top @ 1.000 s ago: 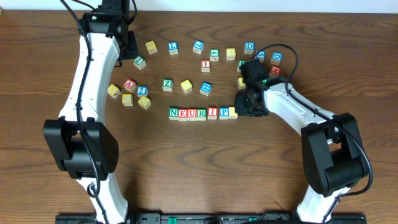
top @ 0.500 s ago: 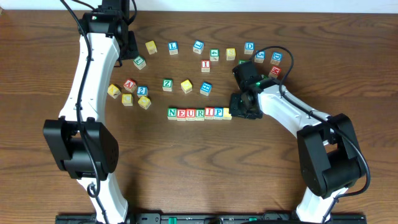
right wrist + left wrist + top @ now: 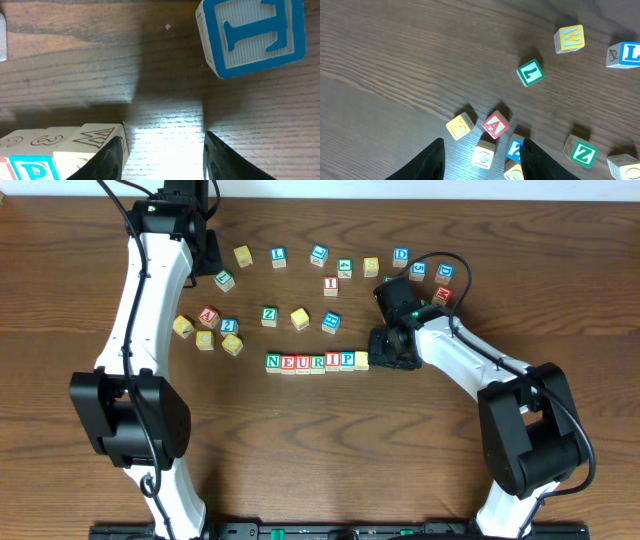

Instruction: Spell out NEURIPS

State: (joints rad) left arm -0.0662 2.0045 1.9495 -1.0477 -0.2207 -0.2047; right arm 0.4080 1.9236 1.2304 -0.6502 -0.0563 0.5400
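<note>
The NEURIPS row lies mid-table: green N (image 3: 273, 362), red E (image 3: 288, 362), red U (image 3: 303, 362), green R (image 3: 317, 362), red I (image 3: 332, 361), blue P (image 3: 347, 360), then a yellow-faced cube (image 3: 361, 360) closing its right end. My right gripper (image 3: 380, 358) sits just right of that cube. In the right wrist view the right gripper (image 3: 162, 150) is open over bare wood, with its left finger against the yellow-faced cube (image 3: 85, 145) beside the P (image 3: 30, 167). My left gripper (image 3: 212, 260) hangs at the back left, and in its wrist view the left gripper (image 3: 482, 150) is open and holds nothing.
Loose cubes lie behind the row: a green Z (image 3: 269, 315), a yellow one (image 3: 300, 318), a blue one (image 3: 331, 321), a second red I (image 3: 330, 284), a blue D (image 3: 401, 255). A red A (image 3: 208, 315) sits in a cluster at the left. A blue cube (image 3: 252, 35) lies just beyond my right fingers.
The right gripper slid the yellow-faced cube left against the P, and the whole row shifted slightly left. Its jaws have since widened off the cube. The left arm has not moved.
</note>
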